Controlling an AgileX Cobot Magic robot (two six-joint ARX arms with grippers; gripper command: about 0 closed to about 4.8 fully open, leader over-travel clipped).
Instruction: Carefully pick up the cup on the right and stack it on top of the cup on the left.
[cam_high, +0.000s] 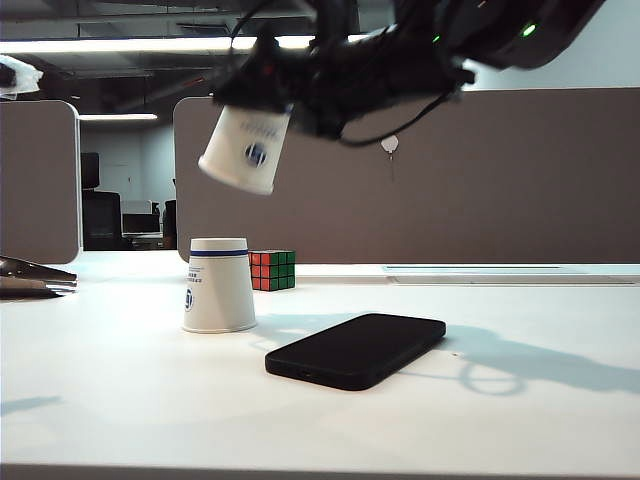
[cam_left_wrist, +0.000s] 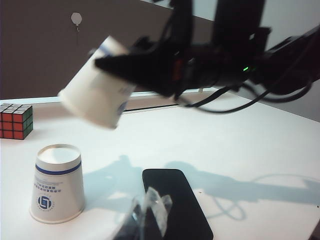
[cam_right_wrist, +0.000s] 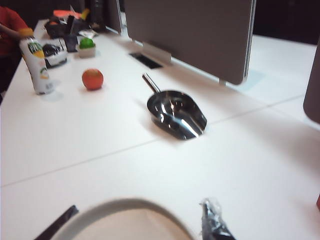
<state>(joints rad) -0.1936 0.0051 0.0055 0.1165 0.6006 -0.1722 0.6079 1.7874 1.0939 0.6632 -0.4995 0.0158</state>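
Note:
A white paper cup (cam_high: 218, 285) with a blue band stands upside down on the white table (cam_high: 120, 400); the left wrist view has it as cup (cam_left_wrist: 57, 182). A second white cup (cam_high: 247, 150) hangs tilted in the air just above it, mouth facing down. My right gripper (cam_high: 265, 95) is shut on this cup (cam_left_wrist: 95, 95) near its base. In the right wrist view the held cup's rim (cam_right_wrist: 125, 227) fills the space between the gripper (cam_right_wrist: 135, 222) fingers. My left gripper (cam_left_wrist: 145, 220) is up off the table near the phone, its taped fingers together and nothing in them.
A black phone (cam_high: 355, 350) lies flat just right of the standing cup. A Rubik's cube (cam_high: 272, 270) sits behind that cup. A steel scoop (cam_right_wrist: 177, 115) lies at the table's left, with an orange fruit (cam_right_wrist: 92, 79) and a bottle (cam_right_wrist: 36, 62) beyond. A grey partition (cam_high: 450, 180) backs the table.

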